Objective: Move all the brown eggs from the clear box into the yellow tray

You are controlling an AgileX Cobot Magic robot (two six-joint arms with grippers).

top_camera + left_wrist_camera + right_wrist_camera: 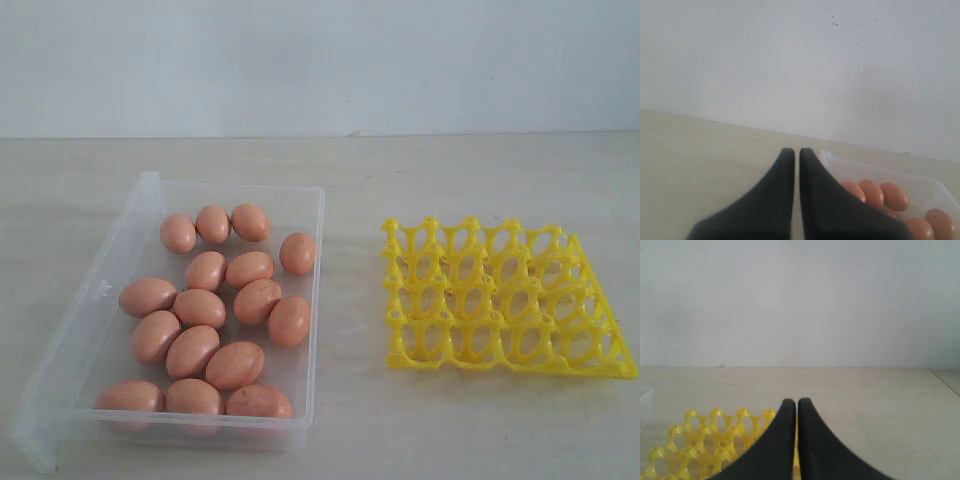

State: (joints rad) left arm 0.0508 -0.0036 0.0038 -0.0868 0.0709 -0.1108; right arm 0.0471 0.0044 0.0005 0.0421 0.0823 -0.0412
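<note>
left gripper (796, 151), right gripper (797, 401) clenched; brown eggs (235, 365) in clear box (317, 330); yellow tray (500, 366) apart

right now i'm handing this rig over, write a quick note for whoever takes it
Left end effector: shut, empty, near the clear box.
Right end effector: shut, empty, near the yellow tray.
Brown eggs: all loose in the clear box. The yellow tray sits apart from it, every cup bare.
Done: nothing moved yet.
Left: every egg to go into the tray.
</note>
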